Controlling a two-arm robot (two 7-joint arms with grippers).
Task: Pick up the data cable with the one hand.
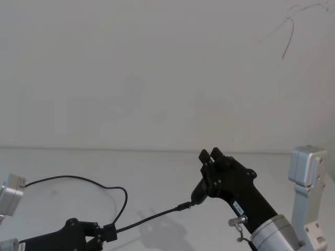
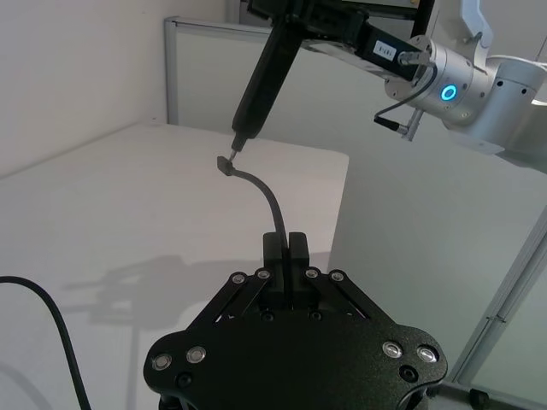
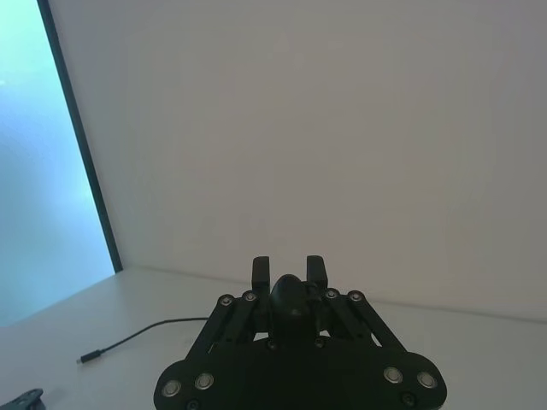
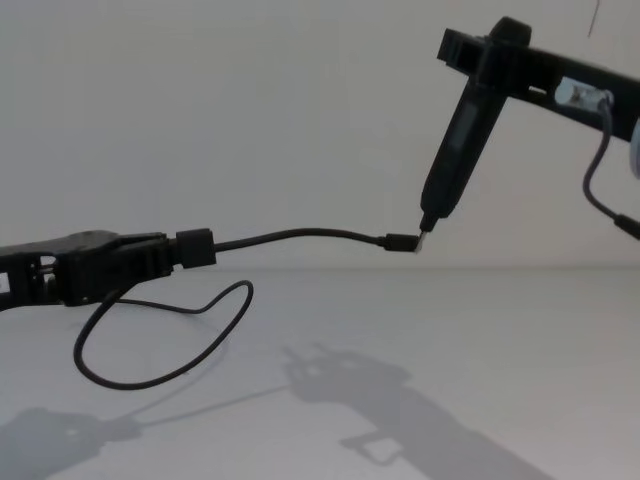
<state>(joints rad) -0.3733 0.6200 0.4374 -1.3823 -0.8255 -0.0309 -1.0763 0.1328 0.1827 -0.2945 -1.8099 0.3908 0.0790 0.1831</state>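
Observation:
The data cable is a thin black cable held above the white table. My left gripper is shut on it low at the left, also seen in the head view and the left wrist view. Its short free end arches forward to a small flat plug. The rest hangs in a loop onto the table. My right gripper is shut on a dark pen-like tool, whose tip sits right at the plug.
A short grey robot wire with a silver connector hangs at the right wrist. A stretch of black cable lies on the table in the right wrist view. A pale wall stands behind the table.

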